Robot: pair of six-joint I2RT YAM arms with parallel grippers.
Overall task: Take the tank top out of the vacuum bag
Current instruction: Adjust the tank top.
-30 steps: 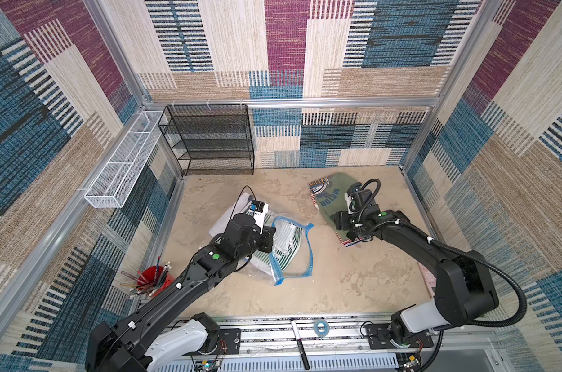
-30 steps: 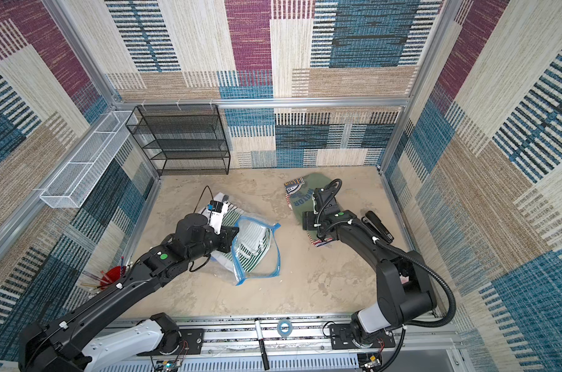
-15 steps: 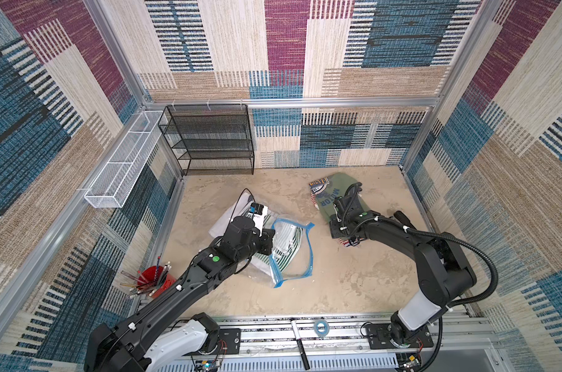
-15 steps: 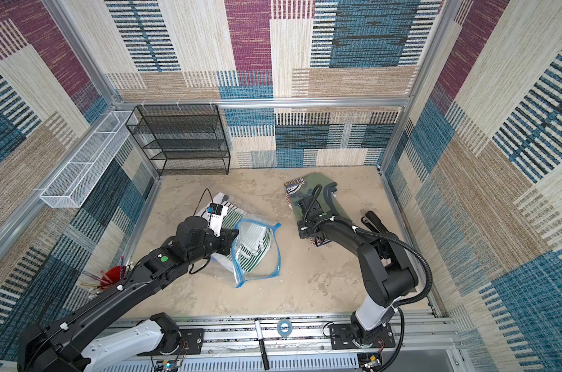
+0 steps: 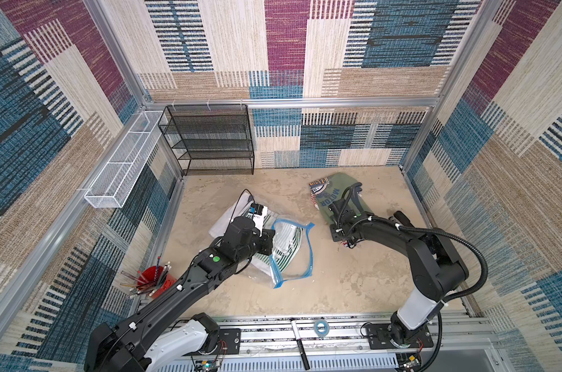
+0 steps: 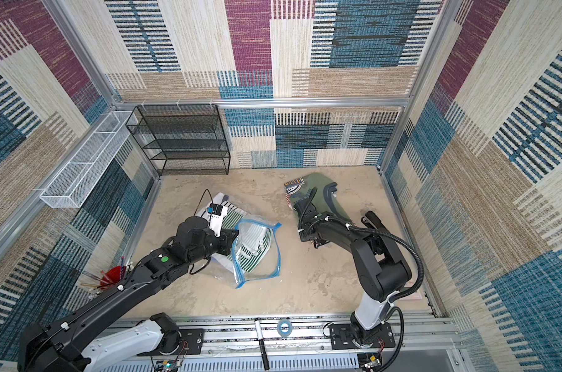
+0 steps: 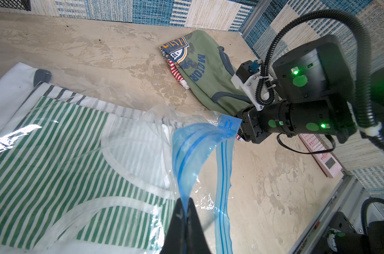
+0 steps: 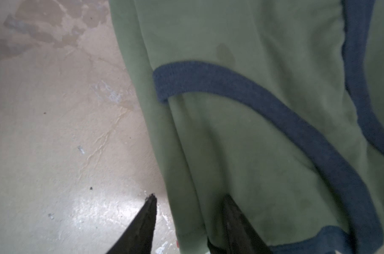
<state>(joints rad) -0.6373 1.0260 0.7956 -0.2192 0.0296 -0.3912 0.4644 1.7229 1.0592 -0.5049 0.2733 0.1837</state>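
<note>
— Looking down in both top views, why is the left hand [image 5: 271, 241] at the bag [image 5: 294, 270]?
— It is closed on the bag's zip strip [image 5: 311, 254] and holds that lip raised, I judge so the mouth gapes. The bag lies mid-desk, nearer the left edge, with the striped top [image 5: 291, 249] in it.
— And the right hand [image 5: 347, 241]?
— It is down over the near end of the green top [image 5: 337, 193], which lies outside the bag toward the far right corner of the desk [image 5: 353, 283]. From above its fingers are hidden.
— Left wrist view?
— The fingertips [image 7: 178, 216] meet on the blue strip, and the plastic rises from them in a fold. The striped top shows through the clear film.
— Right wrist view?
— Jaws apart: one finger over bare desk, the other over green cloth, with the cloth's edge between them. Nothing is clamped, so I'd call it open, placed to nip that edge.
— Which top does the task mean?
— Probably the green one, since the striped one is already in the bag.
</note>
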